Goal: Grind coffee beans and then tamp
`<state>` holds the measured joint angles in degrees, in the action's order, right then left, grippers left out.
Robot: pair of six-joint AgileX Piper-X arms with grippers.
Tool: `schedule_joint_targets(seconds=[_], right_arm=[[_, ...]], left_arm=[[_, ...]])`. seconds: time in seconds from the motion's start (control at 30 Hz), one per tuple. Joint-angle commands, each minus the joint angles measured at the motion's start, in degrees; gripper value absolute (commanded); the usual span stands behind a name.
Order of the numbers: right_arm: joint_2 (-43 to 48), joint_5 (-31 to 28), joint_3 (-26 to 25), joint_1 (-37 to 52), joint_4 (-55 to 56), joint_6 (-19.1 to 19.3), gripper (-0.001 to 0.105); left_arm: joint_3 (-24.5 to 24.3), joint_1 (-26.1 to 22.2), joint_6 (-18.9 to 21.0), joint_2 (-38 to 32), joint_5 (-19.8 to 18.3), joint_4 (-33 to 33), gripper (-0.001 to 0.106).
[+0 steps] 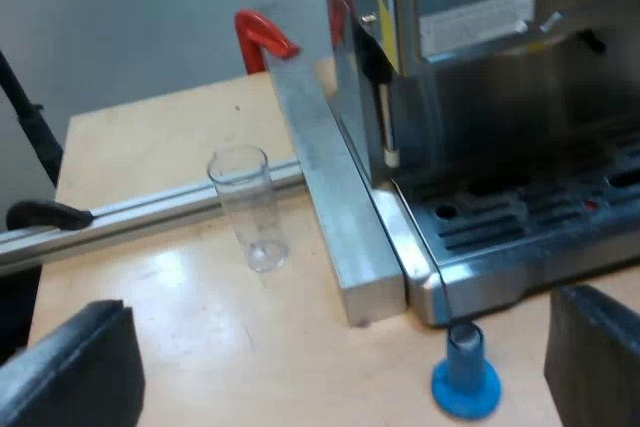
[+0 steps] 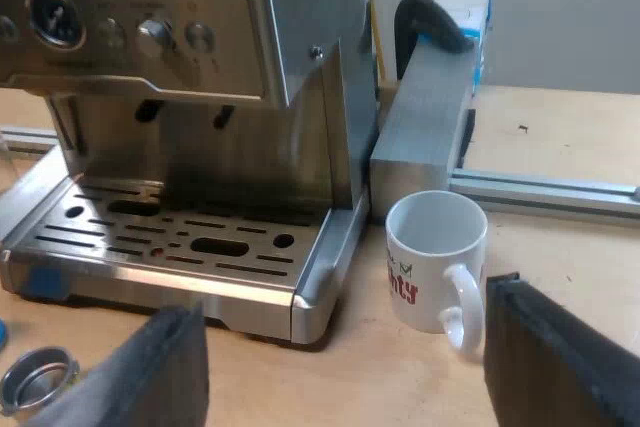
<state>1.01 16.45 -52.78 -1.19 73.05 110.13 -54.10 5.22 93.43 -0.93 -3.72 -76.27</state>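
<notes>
You work on a pale wooden table (image 1: 150,147) set against a plain grey wall (image 1: 130,7). Aluminium rails (image 1: 340,217) cross the table and hug the side of the espresso machine (image 1: 500,97), and a red clamp handle (image 1: 262,32) stands at the far end of one rail.

Your left gripper (image 1: 340,347) hangs over bare table by a corner of the drip tray (image 1: 530,217), its fingers spread wide and holding nothing. The blue tamper (image 1: 465,379) stands upright between those fingers, just off that corner. The measuring glass (image 1: 250,207) stands upright near the rails.

Your right gripper (image 2: 350,357) is spread and empty too, in front of the machine. The mug (image 2: 435,252) sits at the tray's other corner, close to one finger. The metal holder (image 2: 35,377) lies on the table just off the tray's front edge, basket facing up. Open table stretches beyond the mug.
</notes>
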Motion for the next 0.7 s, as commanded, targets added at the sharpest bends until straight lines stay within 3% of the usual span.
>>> schedule_joint_targets(seconds=[0.03,0.3,0.7], right_arm=[[2.15,0.56,2.4,0.25,-3.64,0.2,0.061],[2.04,0.57,9.12,0.25,-10.56,0.2,0.061],[2.04,0.57,17.06,0.25,-12.91,0.2,0.061]], left_arm=[[2.82,-0.09,1.8,-7.99,2.18,5.39,0.083],[12.11,-0.09,1.85,-7.89,2.29,14.12,0.083],[21.64,-0.09,1.41,-7.76,2.29,14.9,0.083]])
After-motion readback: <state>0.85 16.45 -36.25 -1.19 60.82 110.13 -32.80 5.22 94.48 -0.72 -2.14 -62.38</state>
